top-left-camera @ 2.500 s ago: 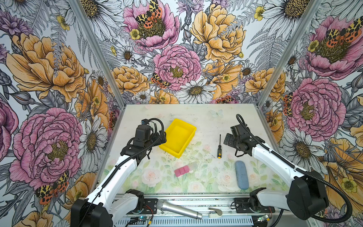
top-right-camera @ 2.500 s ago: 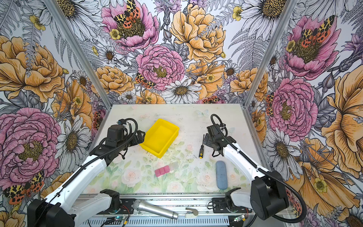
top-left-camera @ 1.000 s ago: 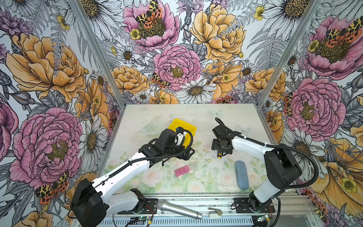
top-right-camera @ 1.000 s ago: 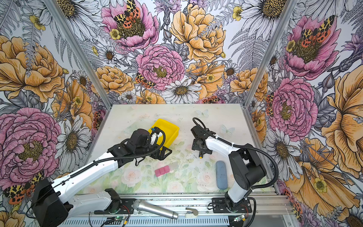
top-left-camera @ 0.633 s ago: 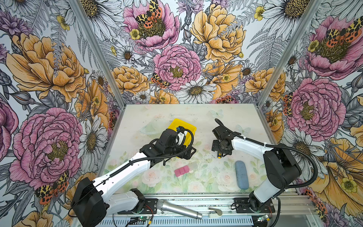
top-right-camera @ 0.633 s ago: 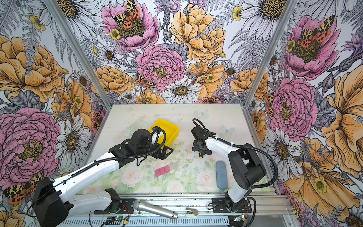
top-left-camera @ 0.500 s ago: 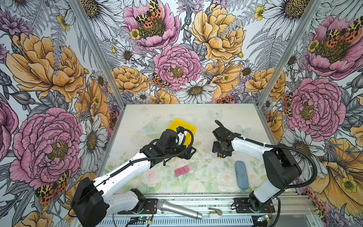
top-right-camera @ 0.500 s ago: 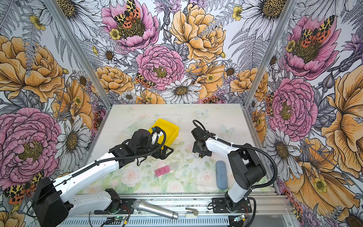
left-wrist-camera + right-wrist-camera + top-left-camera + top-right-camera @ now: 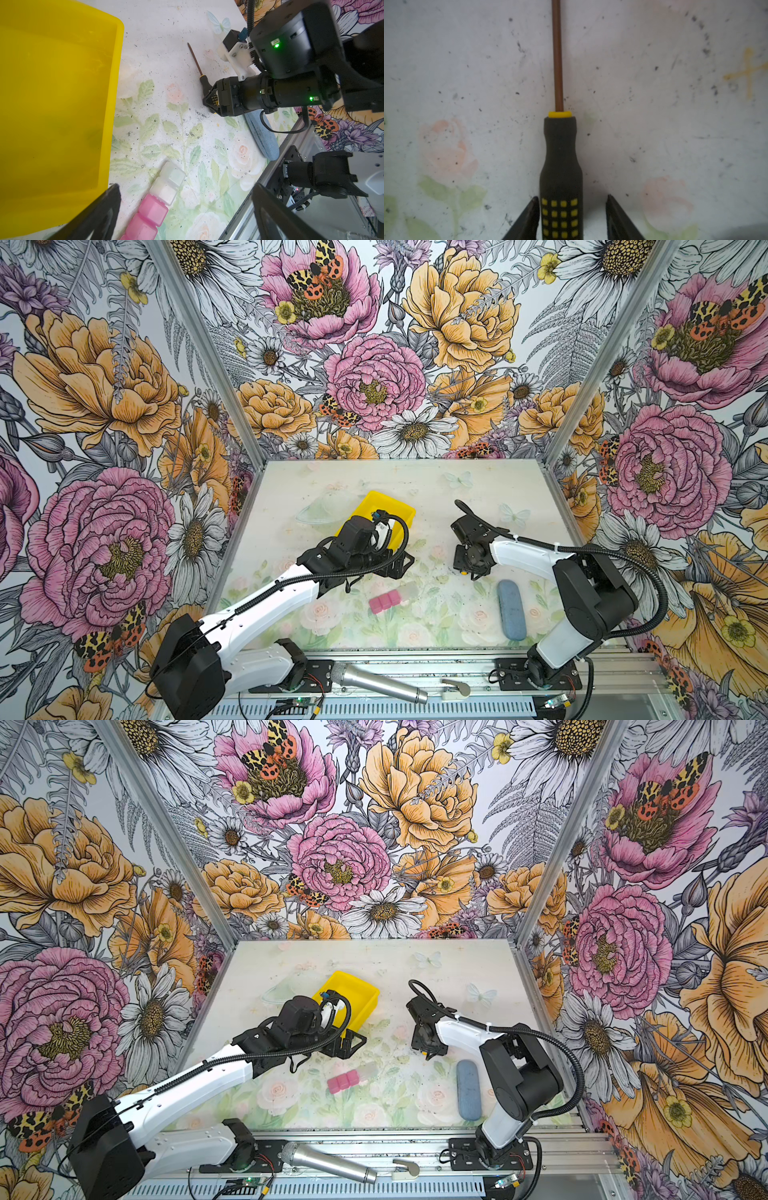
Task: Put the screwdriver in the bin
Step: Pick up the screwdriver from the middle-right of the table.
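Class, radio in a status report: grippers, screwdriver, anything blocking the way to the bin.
Left gripper open, beside the bin. Right gripper straddling the screwdriver handle, jaws not clamped. Screwdriver flat on table. Left wrist overhangs bin's near end.

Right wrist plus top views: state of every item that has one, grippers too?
screwdriver: flat on the table, not lifted.
right gripper: open astride the handle, gap on one side.
bin: upright, visible interior empty.
left gripper: wide open, empty, beside the bin.
pill box: flat, lids look shut.
blue case: flat, closed.
microphone: lying on the front rail.
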Available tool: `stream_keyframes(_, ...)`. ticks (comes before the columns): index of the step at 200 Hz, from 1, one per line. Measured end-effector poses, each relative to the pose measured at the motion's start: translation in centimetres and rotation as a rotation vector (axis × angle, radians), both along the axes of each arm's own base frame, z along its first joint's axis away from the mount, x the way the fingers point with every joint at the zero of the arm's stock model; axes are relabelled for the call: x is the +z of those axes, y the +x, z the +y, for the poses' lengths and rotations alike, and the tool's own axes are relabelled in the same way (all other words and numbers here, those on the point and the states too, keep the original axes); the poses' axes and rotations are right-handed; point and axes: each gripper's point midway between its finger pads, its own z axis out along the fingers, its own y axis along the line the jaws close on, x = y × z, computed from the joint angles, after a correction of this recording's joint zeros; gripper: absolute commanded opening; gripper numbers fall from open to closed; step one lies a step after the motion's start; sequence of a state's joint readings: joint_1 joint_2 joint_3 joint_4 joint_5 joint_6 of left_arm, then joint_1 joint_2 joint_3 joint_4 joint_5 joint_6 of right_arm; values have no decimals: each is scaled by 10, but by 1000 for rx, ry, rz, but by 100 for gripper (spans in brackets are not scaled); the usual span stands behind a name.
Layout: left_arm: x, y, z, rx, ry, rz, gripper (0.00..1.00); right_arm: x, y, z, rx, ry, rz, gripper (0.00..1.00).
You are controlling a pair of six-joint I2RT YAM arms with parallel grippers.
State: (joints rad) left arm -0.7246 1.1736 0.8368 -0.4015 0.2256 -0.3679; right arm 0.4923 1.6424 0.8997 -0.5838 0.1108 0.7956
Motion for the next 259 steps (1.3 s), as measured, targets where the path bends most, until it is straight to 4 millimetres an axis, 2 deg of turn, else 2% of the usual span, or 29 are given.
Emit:
stream_keyframes(24,0,0,0,0,-1,-1,99,0,1,1,-3,4,-7,34)
stream_keyframes(84,-5,1,3,20,9,8,99,0,-2,4,14,23,-35,20)
stream_keyframes(115,-1,12,10,83,-37,41,99,7,-4,4,42,37,-65,13)
stream_keyframes(129,3,21,17,127,-66,51,99,20,-1,9,74,56,-113,12)
stream_keyframes(149,13,31,26,185,-107,56,99,55,8,23,141,113,-235,11)
stream_keyframes(165,27,39,30,217,-154,52,98,83,14,33,180,161,-323,11)
stream_keyframes(184,46,47,31,241,-206,36,97,107,20,43,211,209,-385,11)
stream_keyframes(225,84,61,21,248,-293,0,92,135,26,70,277,335,-441,11)
stream_keyframes(259,93,72,6,247,-326,14,88,158,19,101,352,449,-478,10)
